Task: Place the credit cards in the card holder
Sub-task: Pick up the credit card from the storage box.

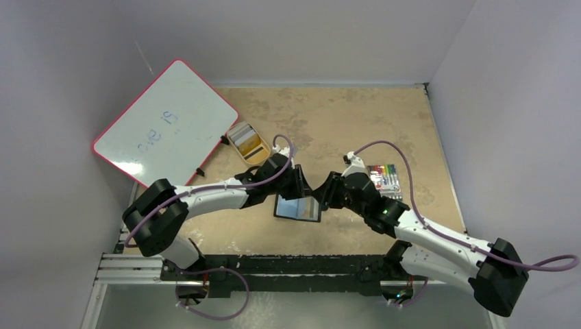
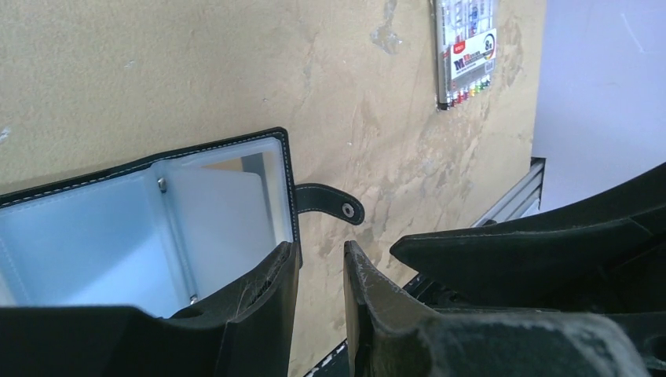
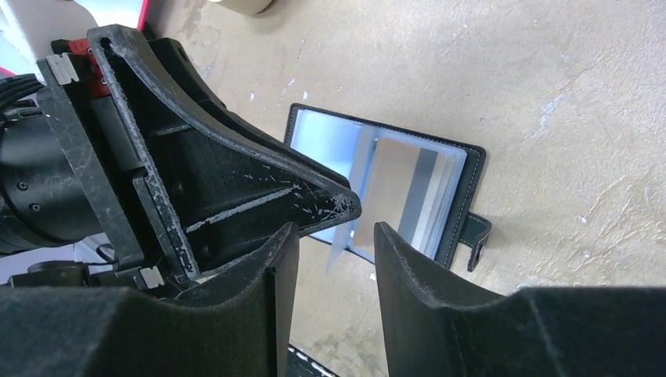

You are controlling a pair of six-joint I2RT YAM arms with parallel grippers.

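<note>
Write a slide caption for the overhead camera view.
Left gripper and right gripper poised over the open card holder, whiteboard and marker pack to either side.

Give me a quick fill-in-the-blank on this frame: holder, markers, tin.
1. The card holder lies ___ on the table, its clear sleeves showing.
2. The marker pack lies on the robot's ___ side.
3. The tin sits right beside the ___.

Missing words: open; right; whiteboard.
</note>
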